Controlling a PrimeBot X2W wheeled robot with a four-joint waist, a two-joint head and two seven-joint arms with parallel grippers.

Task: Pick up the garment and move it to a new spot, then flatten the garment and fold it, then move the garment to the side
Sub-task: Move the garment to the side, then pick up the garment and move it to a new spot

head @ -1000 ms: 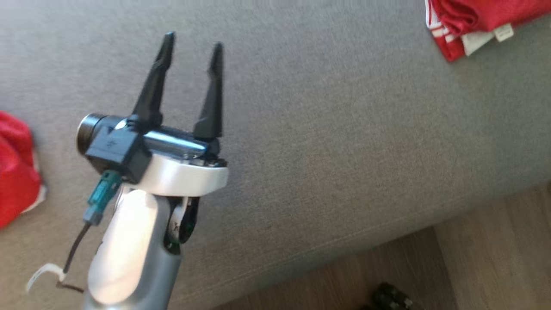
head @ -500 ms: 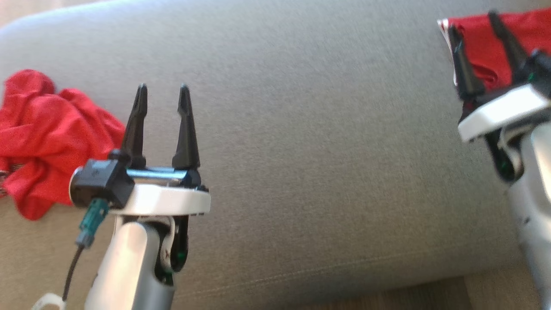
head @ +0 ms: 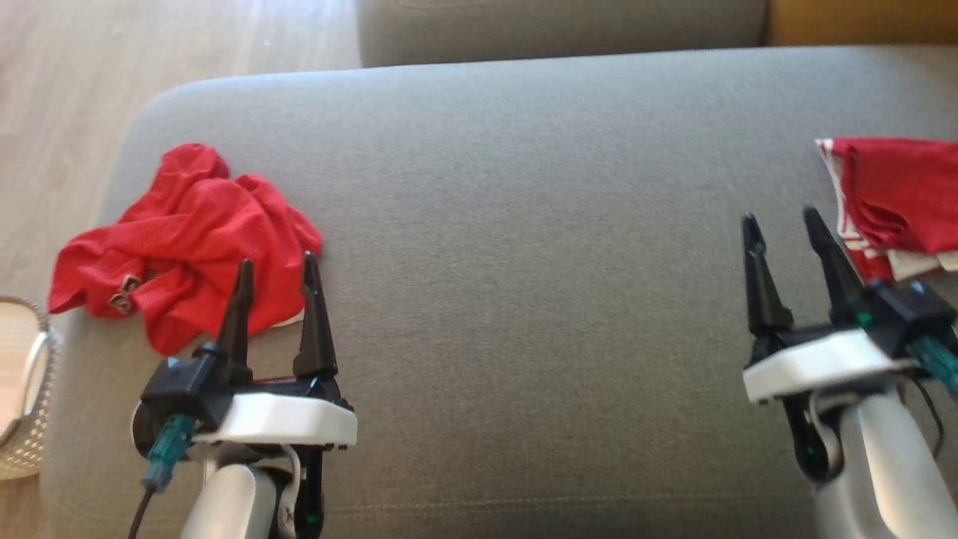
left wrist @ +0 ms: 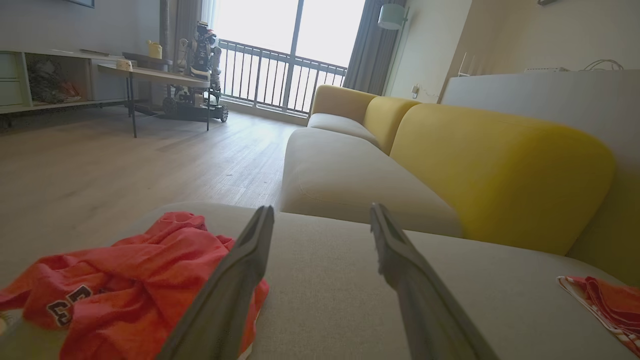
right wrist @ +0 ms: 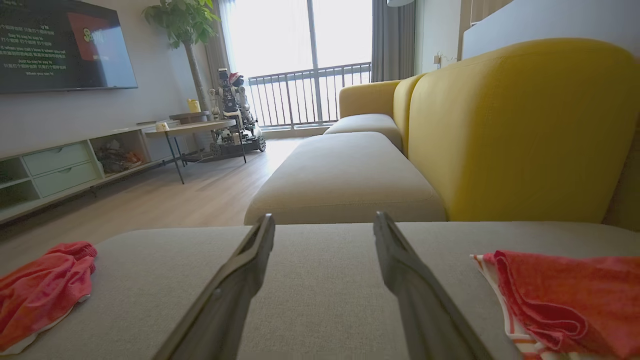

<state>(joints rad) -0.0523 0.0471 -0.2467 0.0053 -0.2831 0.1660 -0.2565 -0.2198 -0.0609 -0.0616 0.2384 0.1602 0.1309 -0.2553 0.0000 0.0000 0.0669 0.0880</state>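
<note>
Left gripper and right gripper: both spread wide, nothing held, over the near part of the grey cushion. Basket at near left, off the cushion. Crumpled garment lies just ahead of the left gripper's tips, a bit to their left, at the cushion's left end. Folded red piece sits at the right edge, just beyond the right gripper. My read: step one, pickup not yet begun. Next move calls for the left arm going forward and down, pinching a top ridge and carrying the garment to the bare middle. Count: two grippers, two red garments (one crumpled, one folded), one basket, one far seat behind.
</note>
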